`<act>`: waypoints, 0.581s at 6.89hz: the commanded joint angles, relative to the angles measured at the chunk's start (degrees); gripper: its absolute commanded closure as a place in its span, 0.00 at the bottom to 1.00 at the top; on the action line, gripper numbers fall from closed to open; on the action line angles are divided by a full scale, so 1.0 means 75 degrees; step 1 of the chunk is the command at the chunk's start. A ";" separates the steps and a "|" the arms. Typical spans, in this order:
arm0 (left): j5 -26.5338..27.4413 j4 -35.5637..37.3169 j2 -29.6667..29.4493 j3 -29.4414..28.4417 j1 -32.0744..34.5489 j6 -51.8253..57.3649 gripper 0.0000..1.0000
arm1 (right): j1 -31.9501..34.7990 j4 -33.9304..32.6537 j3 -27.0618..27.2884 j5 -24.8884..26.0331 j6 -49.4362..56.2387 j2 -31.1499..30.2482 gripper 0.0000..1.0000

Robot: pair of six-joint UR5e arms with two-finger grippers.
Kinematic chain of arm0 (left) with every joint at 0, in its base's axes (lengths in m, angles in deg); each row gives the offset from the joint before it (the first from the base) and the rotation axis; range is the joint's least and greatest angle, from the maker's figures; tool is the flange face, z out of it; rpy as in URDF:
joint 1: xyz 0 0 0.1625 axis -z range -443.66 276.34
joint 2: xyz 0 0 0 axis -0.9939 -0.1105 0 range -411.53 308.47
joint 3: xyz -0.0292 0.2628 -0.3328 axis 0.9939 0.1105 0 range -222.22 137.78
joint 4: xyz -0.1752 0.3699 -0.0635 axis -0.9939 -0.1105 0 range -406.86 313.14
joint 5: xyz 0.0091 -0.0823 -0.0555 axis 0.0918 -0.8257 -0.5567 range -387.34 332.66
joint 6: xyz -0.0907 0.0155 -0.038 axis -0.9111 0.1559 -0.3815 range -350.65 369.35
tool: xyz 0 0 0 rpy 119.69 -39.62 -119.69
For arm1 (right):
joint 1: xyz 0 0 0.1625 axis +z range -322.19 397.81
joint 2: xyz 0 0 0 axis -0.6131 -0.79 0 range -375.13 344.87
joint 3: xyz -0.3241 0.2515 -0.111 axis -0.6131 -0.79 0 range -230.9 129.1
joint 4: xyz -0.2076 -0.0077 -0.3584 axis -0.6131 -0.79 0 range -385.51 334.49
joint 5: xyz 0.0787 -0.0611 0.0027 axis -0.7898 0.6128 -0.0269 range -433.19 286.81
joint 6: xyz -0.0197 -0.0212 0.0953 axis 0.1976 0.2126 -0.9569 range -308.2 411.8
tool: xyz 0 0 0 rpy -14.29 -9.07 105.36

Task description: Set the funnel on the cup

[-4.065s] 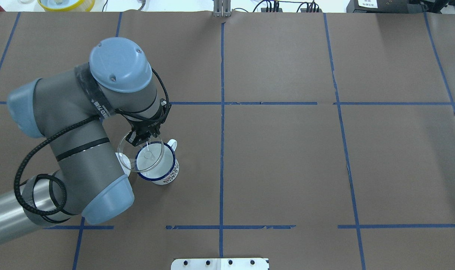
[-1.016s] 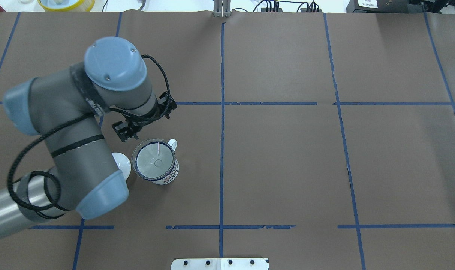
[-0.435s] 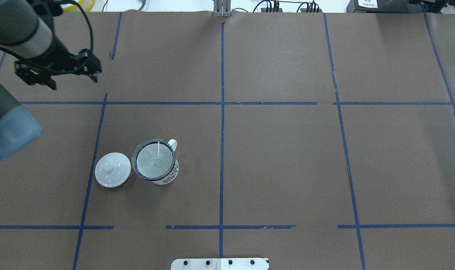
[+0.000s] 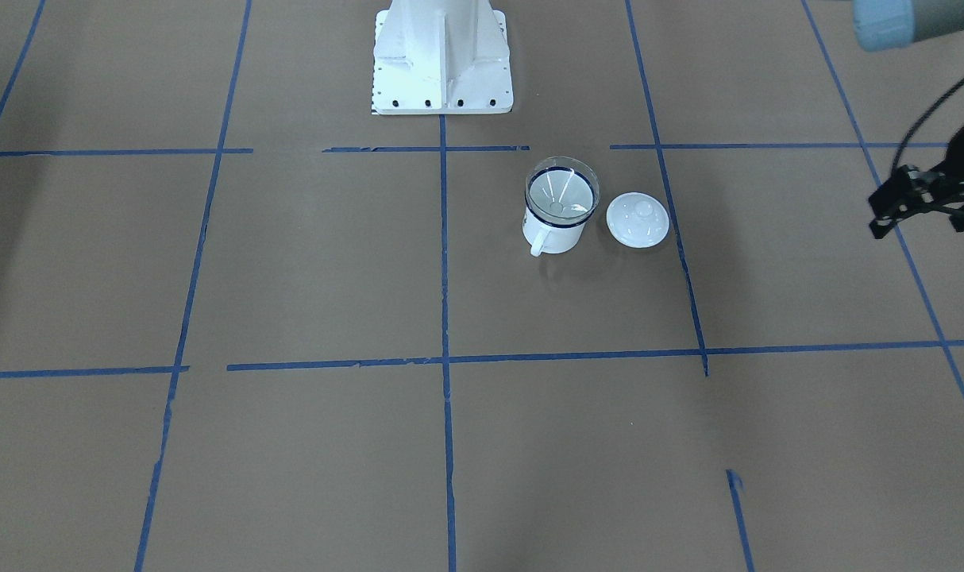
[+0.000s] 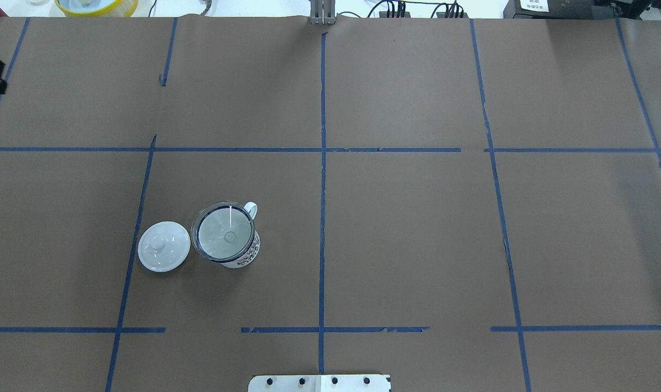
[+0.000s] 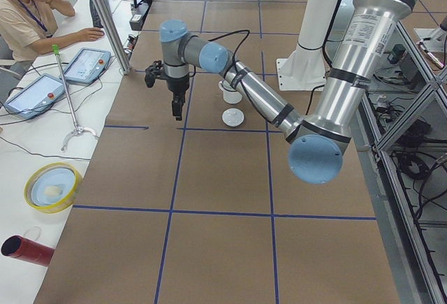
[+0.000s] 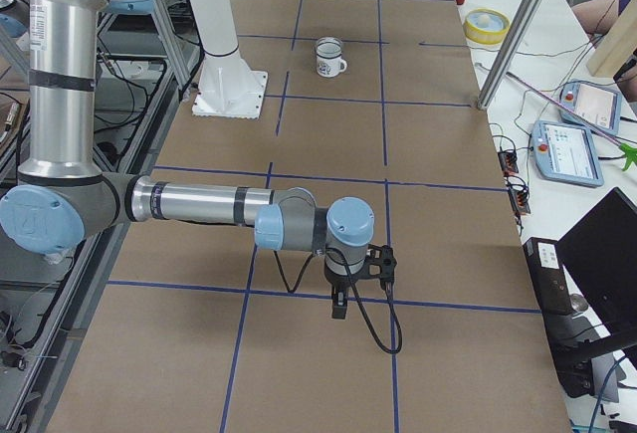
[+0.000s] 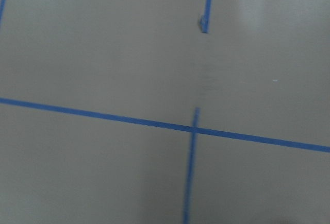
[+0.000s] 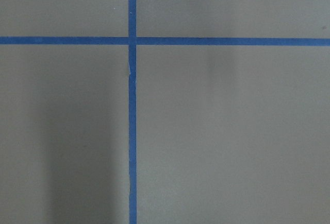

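The clear funnel [image 5: 224,234] sits mouth up in the white blue-rimmed cup [image 5: 248,253], left of the table's centre, with its spout down inside. Both also show in the front view, the funnel [image 4: 561,191] on the cup [image 4: 552,235]. My left gripper [image 4: 917,226] is far off to the side, near the table's left end, open and empty; it also shows in the exterior left view [image 6: 177,108]. My right gripper [image 7: 338,306] hangs over bare table at the other end. It is open.
A round white knobbed lid [image 5: 164,253] lies right beside the cup, on its left. The white robot base [image 4: 442,63] stands at the near edge. A yellow bowl [image 5: 96,5] is past the far edge. An operator [image 6: 28,10] sits by tablets off the table's far edge.
My left gripper let go of the funnel, which stays in the cup. The arm then swung away to the far left, almost out of the overhead view, and uncovered the lid.
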 commanded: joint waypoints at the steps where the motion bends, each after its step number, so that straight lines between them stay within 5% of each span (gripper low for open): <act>1: -0.1117 -0.0991 0.1240 -0.1348 0.1759 0.2371 0.00 | 0.0000 0.0000 -0.0010 0.0000 0.0000 0.0000 0.00; 4: -0.1406 -0.2039 0.2345 -0.1918 0.2094 0.2895 0.00 | 0.0000 0.0000 0.0002 0.0000 0.0000 0.0000 0.00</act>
